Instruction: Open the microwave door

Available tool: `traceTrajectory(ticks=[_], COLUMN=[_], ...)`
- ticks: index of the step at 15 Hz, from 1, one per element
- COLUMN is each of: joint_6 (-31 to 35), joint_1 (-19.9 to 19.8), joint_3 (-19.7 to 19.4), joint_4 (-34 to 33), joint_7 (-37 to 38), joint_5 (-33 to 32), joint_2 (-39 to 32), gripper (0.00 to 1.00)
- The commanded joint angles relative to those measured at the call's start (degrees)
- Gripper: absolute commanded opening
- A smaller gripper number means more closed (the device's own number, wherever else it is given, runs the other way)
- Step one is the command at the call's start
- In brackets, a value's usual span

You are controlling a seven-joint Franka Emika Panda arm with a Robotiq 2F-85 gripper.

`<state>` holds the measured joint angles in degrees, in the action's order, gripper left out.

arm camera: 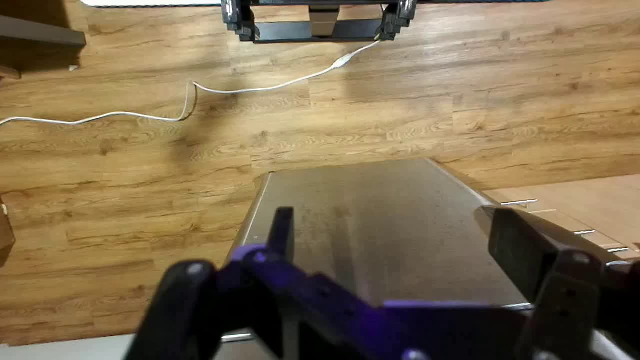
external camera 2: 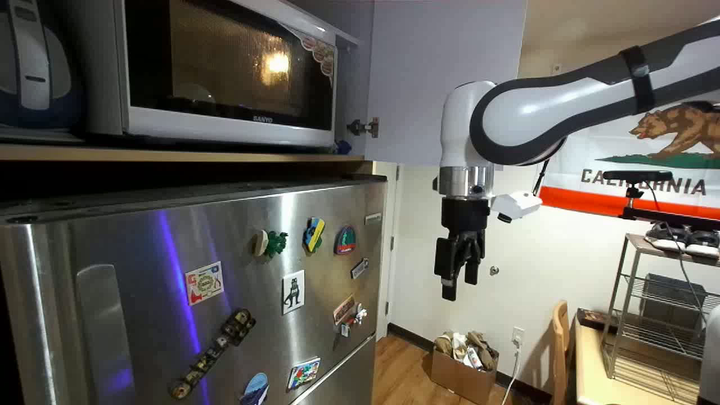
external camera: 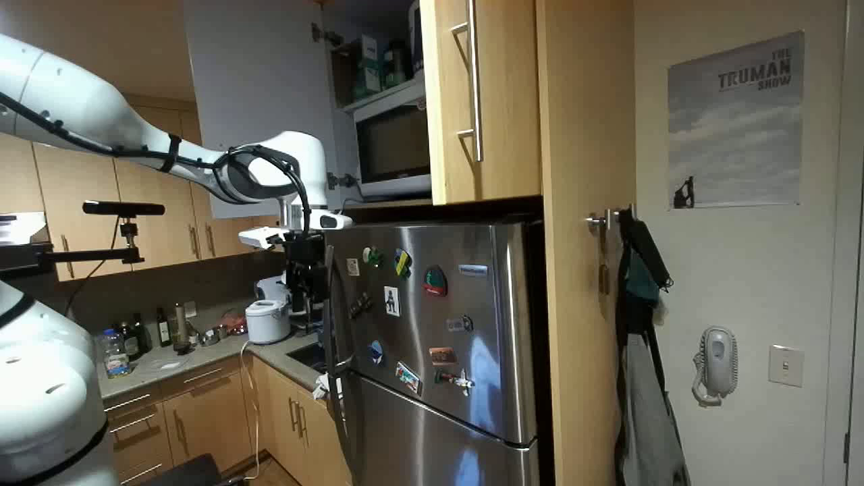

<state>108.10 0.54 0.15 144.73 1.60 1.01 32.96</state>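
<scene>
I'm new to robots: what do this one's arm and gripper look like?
The arm is glossy white and rounded, with dark grey trim. A black strap binds a black cable to it. Past a silver collar, near a white camera, comes the gripper: black and angular, with two blocky fingers.

Gripper (arm camera: 391, 231), jaws well apart; apparently fridge front (arm camera: 385, 210) beyond; white cable (arm camera: 342, 61) on wood floor (arm camera: 150, 165).

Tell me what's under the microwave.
The microwave sits on a wooden shelf; below that come a dark gap and the fridge. The shelf surface beneath the microwave is covered, and the gap's depths are too dark to make out.
</scene>
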Motion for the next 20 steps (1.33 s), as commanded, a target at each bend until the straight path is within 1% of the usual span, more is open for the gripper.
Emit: traceTrajectory(ticks=[1, 9, 13, 17, 20], joint_6=[-0.1, -0.1, 5.3, 10.5, 18.0], joint_1=[-0.2, -0.2, 0.3, 0.5, 0.5], joint_3=[0.1, 0.1, 0.2, 0.1, 0.3], joint_4=[-0.1, -0.1, -2.1, -4.9, -6.4], joint_7=[-0.1, -0.1, -0.1, -1.1, -1.0], joint_5=[0.1, 0.1, 1.3, 0.6, 0.3], joint_2=[0.0, 0.0, -0.7, -1.6, -1.3], gripper=[1.0, 1.0, 1.0, 1.0, 1.0])
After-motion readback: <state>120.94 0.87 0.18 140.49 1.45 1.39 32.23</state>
